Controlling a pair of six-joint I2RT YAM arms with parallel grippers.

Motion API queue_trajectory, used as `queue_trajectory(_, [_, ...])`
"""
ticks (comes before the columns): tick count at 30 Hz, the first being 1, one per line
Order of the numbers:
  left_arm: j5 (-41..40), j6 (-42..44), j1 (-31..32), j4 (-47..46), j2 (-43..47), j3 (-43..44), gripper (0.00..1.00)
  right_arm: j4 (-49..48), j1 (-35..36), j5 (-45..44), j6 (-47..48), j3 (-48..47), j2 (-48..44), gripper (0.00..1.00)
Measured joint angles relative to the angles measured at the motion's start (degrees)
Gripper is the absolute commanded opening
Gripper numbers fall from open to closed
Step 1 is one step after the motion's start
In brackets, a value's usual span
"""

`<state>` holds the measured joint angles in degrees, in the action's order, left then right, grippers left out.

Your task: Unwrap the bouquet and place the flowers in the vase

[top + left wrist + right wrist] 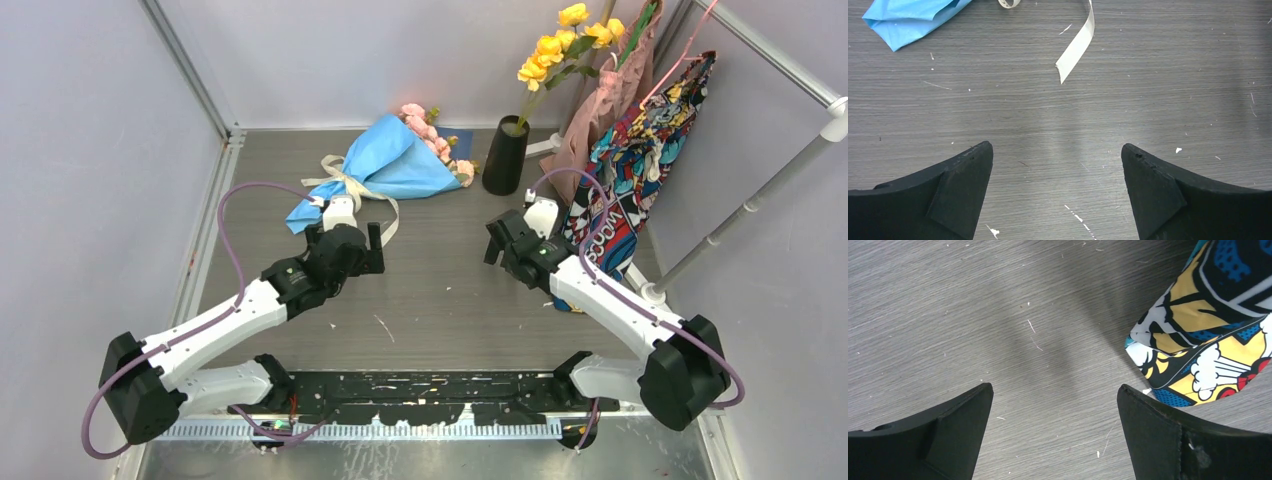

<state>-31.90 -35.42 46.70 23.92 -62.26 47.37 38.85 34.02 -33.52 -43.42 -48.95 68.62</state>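
Bouquet [385, 165] lies wrapped at the far side of the table [450, 290], just left of the vase [505, 155].
Top view: paper looks light and crushable, stems soft; the loose ribbon [340, 183] tail seems the best hold. Left wrist: left fingers [955, 192] spread wide, empty, ribbon end just ahead. Right wrist: right fingers [948, 435] spread, empty, beside a printed bag [1208, 340].

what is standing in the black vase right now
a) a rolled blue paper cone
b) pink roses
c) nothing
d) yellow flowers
d: the yellow flowers rise out of the vase, while the pink roses lie wrapped in the blue-paper bouquet beside it.
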Motion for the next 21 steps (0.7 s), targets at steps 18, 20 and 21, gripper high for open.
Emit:
queue_trajectory(18, [1.53,6.71,-0.22,-5.44,3.74,-3.82,0.95,-3.48,0.0,2.89,0.68,1.77,1.18,1.0])
queue_trajectory(20, [0.59,10.49,-1.29,-9.09,1.79,-3.67,0.94,-3.87,0.0,3.32,0.81,1.99,1.18,1.0])
queue_trajectory(21, [0.37,12.55,-2.38,-11.17,-0.13,-3.34,0.93,-4.04,0.0,3.65,0.85,2.03,1.27,1.0])
